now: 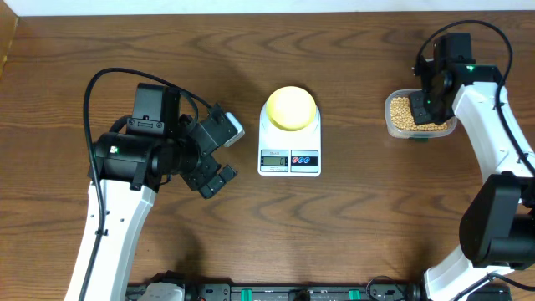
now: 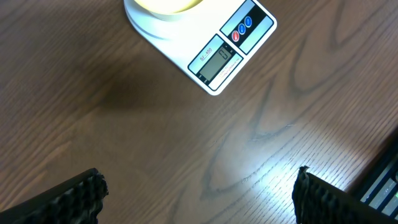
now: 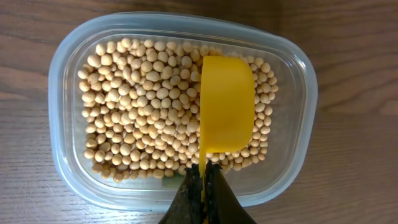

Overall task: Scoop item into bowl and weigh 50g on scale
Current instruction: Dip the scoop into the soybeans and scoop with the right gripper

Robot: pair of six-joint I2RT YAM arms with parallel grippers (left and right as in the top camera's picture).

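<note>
The pale yellow bowl (image 1: 290, 108) sits on the white scale (image 1: 289, 157) at the table's middle; the left wrist view shows the scale's display (image 2: 217, 62) and the bowl's edge (image 2: 168, 5). The tan beans (image 3: 143, 112) fill a clear plastic tub (image 3: 74, 186) at the right (image 1: 412, 117). My right gripper (image 3: 204, 180) is shut on the handle of a bright yellow scoop (image 3: 225, 112), whose cup lies tipped on its side over the beans. My left gripper (image 2: 199, 193) (image 1: 213, 171) is open and empty above bare table, left of the scale.
The wooden table's far edge runs along the top of the overhead view. A dark rail (image 1: 276, 293) with fittings lines the near edge. The right arm (image 1: 489, 142) stretches along the right side.
</note>
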